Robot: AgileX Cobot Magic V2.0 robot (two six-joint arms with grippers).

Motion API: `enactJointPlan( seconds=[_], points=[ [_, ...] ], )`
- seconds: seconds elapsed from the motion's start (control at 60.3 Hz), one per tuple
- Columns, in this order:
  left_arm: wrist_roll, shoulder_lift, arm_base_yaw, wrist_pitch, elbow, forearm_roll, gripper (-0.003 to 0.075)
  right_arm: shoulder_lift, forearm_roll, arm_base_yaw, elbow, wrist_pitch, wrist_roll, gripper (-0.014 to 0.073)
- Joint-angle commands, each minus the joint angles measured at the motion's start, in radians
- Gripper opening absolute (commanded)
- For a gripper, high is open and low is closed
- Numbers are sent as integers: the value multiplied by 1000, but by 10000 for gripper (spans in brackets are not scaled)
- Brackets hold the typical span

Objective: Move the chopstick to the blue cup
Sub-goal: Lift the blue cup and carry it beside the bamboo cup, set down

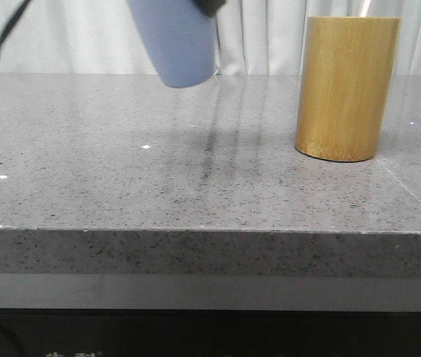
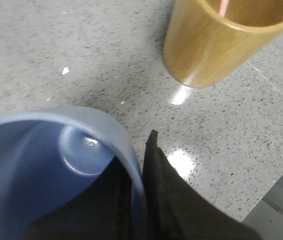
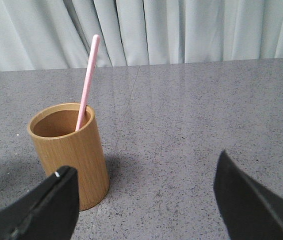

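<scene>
Tall bamboo cylinder (image 1: 346, 87) upright on speckled grey stone table (image 1: 121, 186), pale pleated curtain (image 3: 181, 30) behind

Matte periwinkle-blue tumbler (image 1: 175, 41) cut off by front view's top edge, thin pink chopstick's (image 3: 87, 82) lower end hidden inside yellow-brown bamboo cylinder (image 3: 71, 155).
</scene>
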Motion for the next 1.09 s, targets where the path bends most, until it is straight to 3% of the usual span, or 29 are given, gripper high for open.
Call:
enactJointPlan(
  seconds=[0.0,0.68,0.746,1.078],
  points=[
    [-8,-8,-24,-53,-47,-9,-19,14,5,-4,-26,-76,-6,572],
    [-8,84,-37,-13,-96,-57,-13,14,5,-4,-26,-74,-6,572],
    [-8,84,-37,-17,-96,-59,13,14,5,-4,-26,-74,-6,572],
    [-8,84,-37,-18,-96,-59,287,14,5,-4,-26,-74,-6,572]
  ],
)
